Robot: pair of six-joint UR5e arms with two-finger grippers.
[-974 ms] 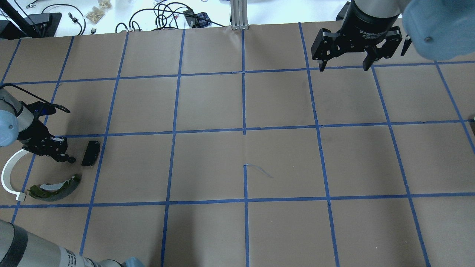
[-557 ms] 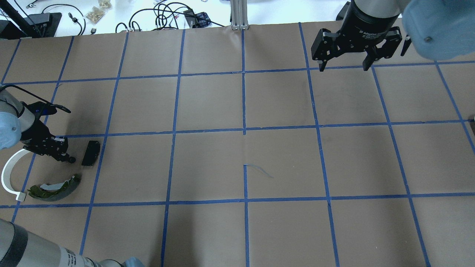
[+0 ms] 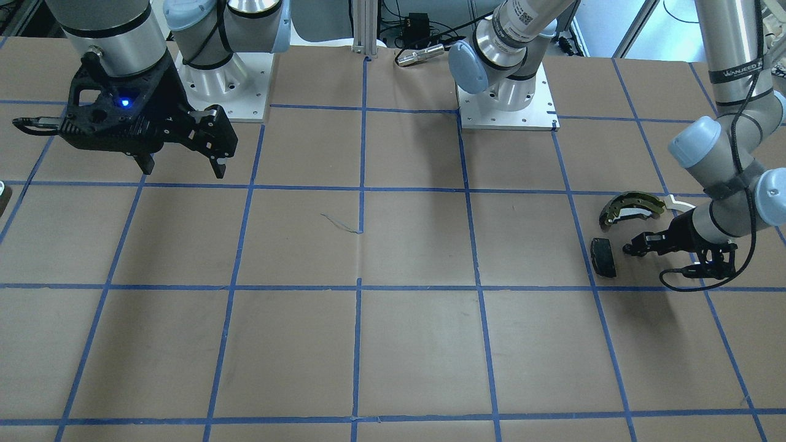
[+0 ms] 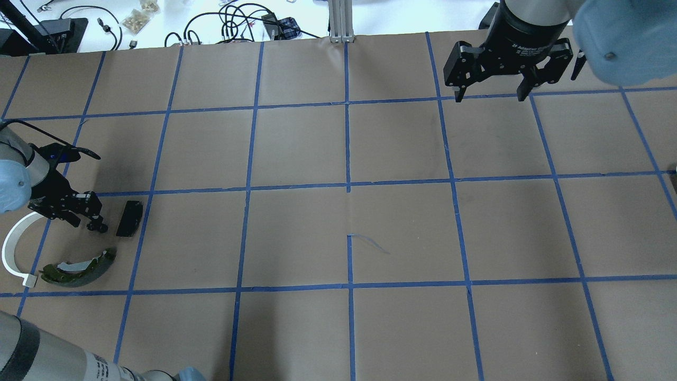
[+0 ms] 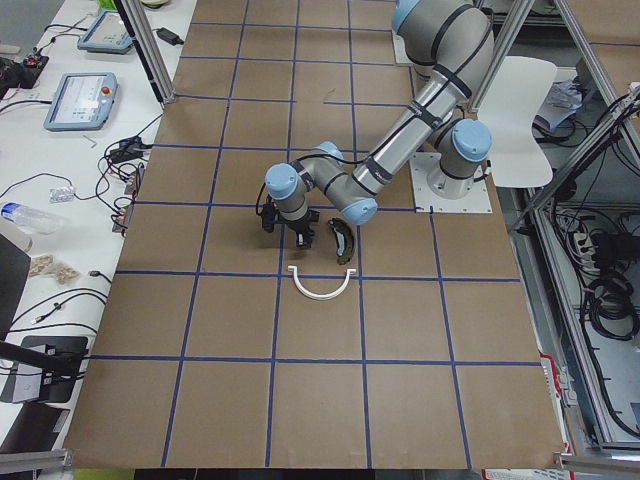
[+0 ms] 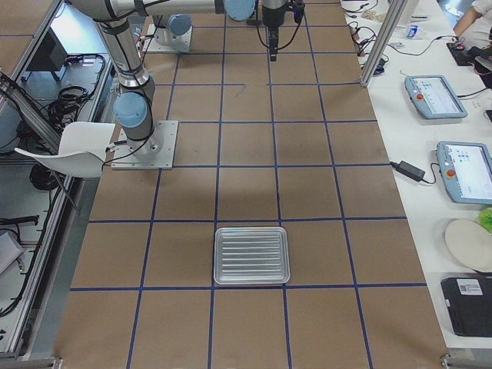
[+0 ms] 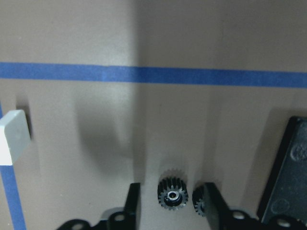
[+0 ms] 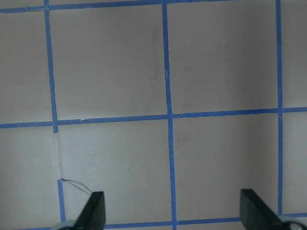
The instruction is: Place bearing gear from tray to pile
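Note:
The bearing gear [image 7: 171, 195], small, black and toothed, lies on the paper between the fingers of my left gripper [image 7: 171, 203], which is open and does not touch it. A second small toothed piece [image 7: 199, 201] sits by one finger. The left gripper [image 4: 95, 222] is low over the pile: the dark grey pad [image 4: 129, 218], the olive-gold brake shoe [image 4: 79, 264] and the white arc [image 4: 8, 248]. My right gripper [image 4: 489, 95] is open and empty, high over the far right of the table. The silver tray [image 6: 252, 255] is empty.
The table is covered in brown paper with a blue tape grid [image 4: 348, 185]. Cables and small items [image 4: 232, 24] lie on the white surface beyond the far edge. The robot bases [image 3: 506, 92] stand at the near side.
My left gripper has shifted slightly away from the robot over the pile. The right arm and the pile parts have not moved.

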